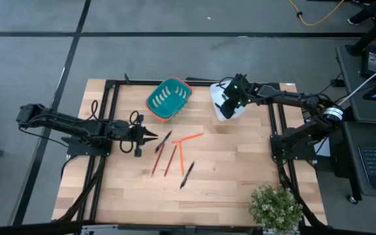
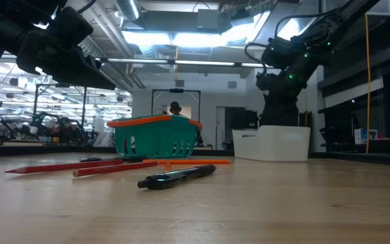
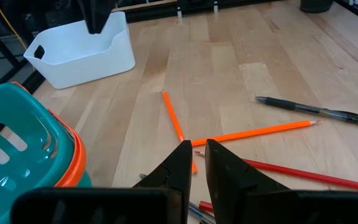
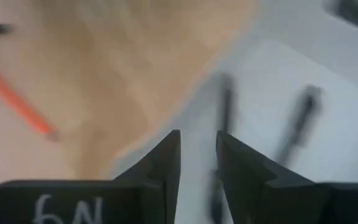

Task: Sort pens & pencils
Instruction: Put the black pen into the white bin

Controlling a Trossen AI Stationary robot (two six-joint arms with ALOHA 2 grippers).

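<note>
right end effector [image 1: 225,106] over white bin [image 1: 235,112], open a little, empty. left end effector [image 1: 154,136] beside pencils [image 1: 175,153], gap narrow, empty.

My table [image 1: 234,170] is pale wood in jointed strips with a smooth, faintly shiny finish. The teal basket [image 1: 168,98] with its orange rim and the white bin [image 3: 82,48] look like moulded plastic, the bin matt. The pen [image 2: 176,177] has a glossy black barrel; both claws are matt black.
</note>
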